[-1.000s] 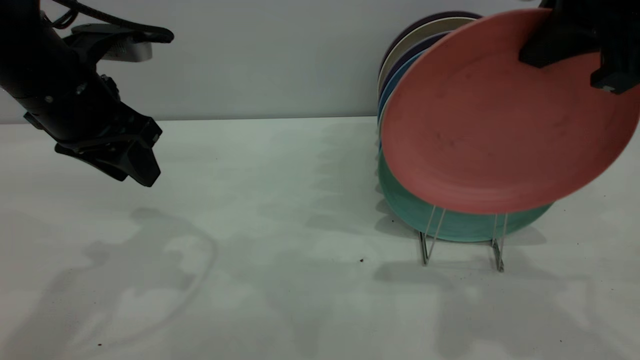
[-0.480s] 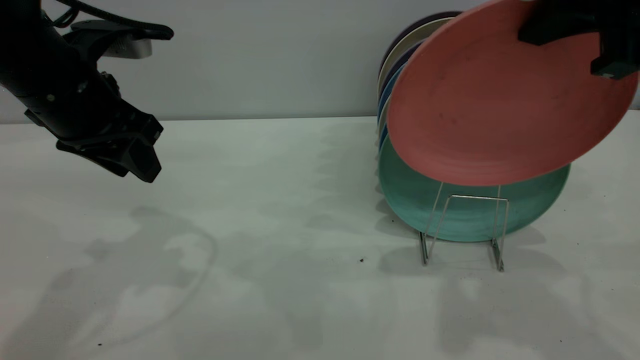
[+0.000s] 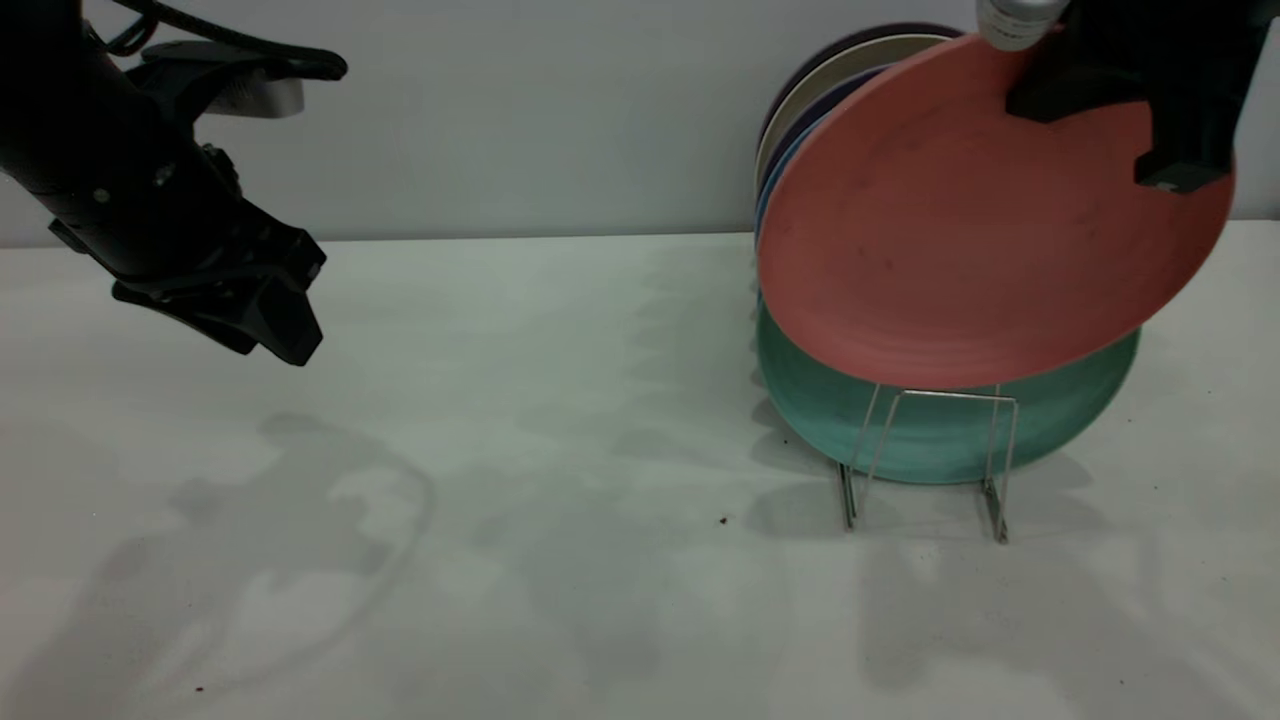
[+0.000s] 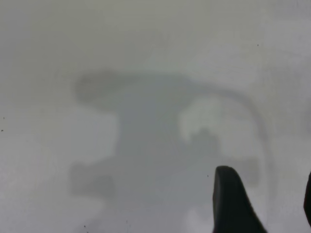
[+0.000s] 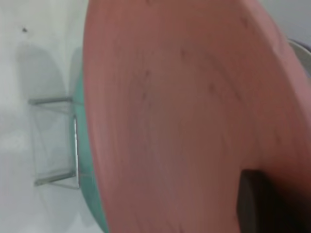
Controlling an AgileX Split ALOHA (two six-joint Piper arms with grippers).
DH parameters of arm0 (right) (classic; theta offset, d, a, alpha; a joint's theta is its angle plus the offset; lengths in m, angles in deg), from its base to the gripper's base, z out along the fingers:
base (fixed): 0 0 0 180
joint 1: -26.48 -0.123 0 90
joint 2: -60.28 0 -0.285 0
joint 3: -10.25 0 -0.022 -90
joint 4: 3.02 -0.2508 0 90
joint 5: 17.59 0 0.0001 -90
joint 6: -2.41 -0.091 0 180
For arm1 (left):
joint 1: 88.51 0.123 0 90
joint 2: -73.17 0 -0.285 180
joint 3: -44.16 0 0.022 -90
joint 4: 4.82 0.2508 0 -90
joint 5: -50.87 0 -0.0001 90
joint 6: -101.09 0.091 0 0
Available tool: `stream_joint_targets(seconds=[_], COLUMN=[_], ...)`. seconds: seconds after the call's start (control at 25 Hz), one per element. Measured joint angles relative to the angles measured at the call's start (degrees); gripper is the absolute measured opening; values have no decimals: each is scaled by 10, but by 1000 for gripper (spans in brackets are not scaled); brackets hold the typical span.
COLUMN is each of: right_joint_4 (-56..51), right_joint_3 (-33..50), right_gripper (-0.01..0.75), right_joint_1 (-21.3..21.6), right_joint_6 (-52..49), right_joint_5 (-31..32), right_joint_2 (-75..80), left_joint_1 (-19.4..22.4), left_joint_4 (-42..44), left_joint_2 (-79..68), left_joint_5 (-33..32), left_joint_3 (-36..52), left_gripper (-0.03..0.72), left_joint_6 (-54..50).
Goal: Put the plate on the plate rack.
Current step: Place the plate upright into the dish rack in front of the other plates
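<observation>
Plate: salmon-pink plate (image 3: 985, 215) is up in the air at the right side of the exterior view, tilted, its face toward the camera, its lower edge just above the front wire loop and overlapping the teal plate behind it. In the right wrist view the plate (image 5: 184, 111) fills most of the picture, faint dark specks on its surface.

Right end effector: the right end effector (image 3: 1130, 95) is clamped on the plate's upper rim (one dark finger (image 5: 257, 201) shows pressed on the plate's face in its own wrist view).

Plate rack: the plate rack (image 3: 925, 460) stands on the worktop directly under the held plate, its front squared loop empty; the same thin wires (image 5: 56, 141) show past the plate's edge in the right wrist view.

Teal plate: teal-green plate (image 3: 940, 430) stands upright in the rack, just behind the front loop.

Other plates: further plates (image 3: 815, 95), blue, cream and dark, are stacked upright behind the teal one, toward the back wall.

Left end effector: the left end effector (image 3: 265, 325) hangs above the worktop at the far left, well apart from the rack, fingers spread and holding nothing; one fingertip (image 4: 231, 201) shows over its own shadow.

Worktop: pale worktop (image 3: 560, 560), with a few small dark specks.
</observation>
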Motion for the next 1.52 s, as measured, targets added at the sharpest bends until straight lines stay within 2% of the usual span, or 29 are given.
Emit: stream_joint_targets(seconds=[1.0,1.12,1.36,1.52], right_joint_4=[-19,-23,-28,-29], right_joint_3=[-1,-1,-2,-3], right_gripper=[93,132,312,348], right_joint_1=[0,0,0,0], right_joint_6=[-17,-17,-24,-45], right_joint_5=[-36,-37,-25,-15], right_joint_2=[107,107,107,101], left_joint_1=[0,0,0,0], left_joint_4=[0,0,0,0], left_joint_2=[0,0,0,0], left_joint_5=[2,2,2,2], left_joint_3=[0,0,0,0], left_gripper=[392,392,392,392], left_joint_6=[1,1,1,1])
